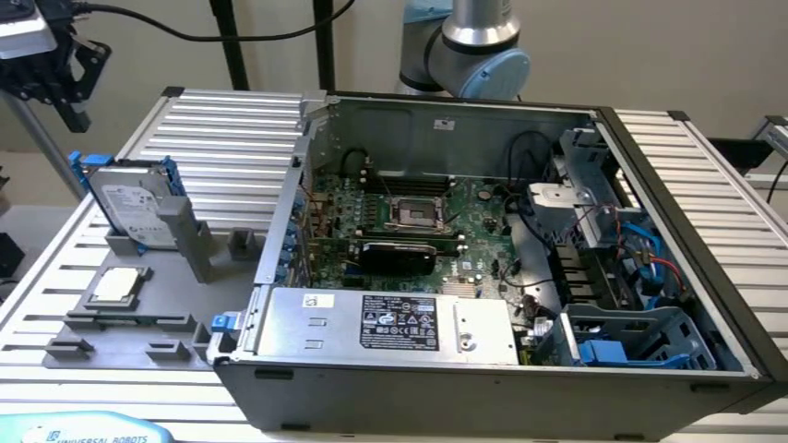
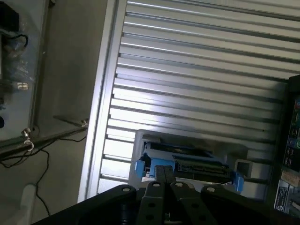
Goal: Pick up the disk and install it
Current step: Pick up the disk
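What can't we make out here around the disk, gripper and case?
Exterior view: the gripper is partly cut off by the picture's top-left corner.
Exterior view: the disk has its lower end hidden in the grey holder, and its label text is too small to read.
Wrist view: the disk's near edge is hidden behind the shut gripper.
Exterior view: the blue cage has its bottom hidden behind the case's front wall.

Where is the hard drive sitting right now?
On the exterior view's left, the disk stands on edge in a grey holder, beside the open computer case, near the square chip.
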Controlling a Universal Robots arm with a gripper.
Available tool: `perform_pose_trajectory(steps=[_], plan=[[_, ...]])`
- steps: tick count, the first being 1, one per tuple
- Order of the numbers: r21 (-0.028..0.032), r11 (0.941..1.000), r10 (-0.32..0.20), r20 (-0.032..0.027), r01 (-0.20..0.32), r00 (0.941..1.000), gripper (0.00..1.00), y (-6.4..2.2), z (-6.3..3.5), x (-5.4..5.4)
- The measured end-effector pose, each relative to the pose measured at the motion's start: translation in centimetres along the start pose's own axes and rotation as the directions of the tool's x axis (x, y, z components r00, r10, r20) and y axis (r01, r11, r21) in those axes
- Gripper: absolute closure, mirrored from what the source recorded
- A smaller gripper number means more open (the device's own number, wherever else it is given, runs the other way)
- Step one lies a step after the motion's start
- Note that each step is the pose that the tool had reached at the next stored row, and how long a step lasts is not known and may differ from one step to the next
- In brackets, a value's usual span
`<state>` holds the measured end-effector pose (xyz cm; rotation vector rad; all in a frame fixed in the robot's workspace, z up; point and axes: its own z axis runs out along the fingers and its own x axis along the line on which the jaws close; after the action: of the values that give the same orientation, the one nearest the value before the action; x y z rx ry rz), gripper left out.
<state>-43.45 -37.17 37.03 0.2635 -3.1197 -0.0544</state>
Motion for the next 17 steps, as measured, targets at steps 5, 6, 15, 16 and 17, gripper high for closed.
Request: perform_pose_trajectory(steps=[5, 6, 15, 16, 17], plan=[[0.0005, 0.9959, -0.090, -0.0033, 0.090, 0.9959, 0.89, 0.00, 0.02, 0.00], [0.0006, 0.9940, -0.109, -0.0040, 0.109, 0.9940, 0.89, 0.00, 0.03, 0.00], [0.0006, 0.9630, -0.269, -0.0099, 0.269, 0.9630, 0.89, 0.00, 0.17, 0.00], [0.0006, 0.9580, -0.287, -0.0106, 0.287, 0.9580, 0.89, 0.00, 0.18, 0.00], [0.0005, 0.9527, -0.304, -0.0113, 0.304, 0.9526, 0.89, 0.00, 0.18, 0.00]])
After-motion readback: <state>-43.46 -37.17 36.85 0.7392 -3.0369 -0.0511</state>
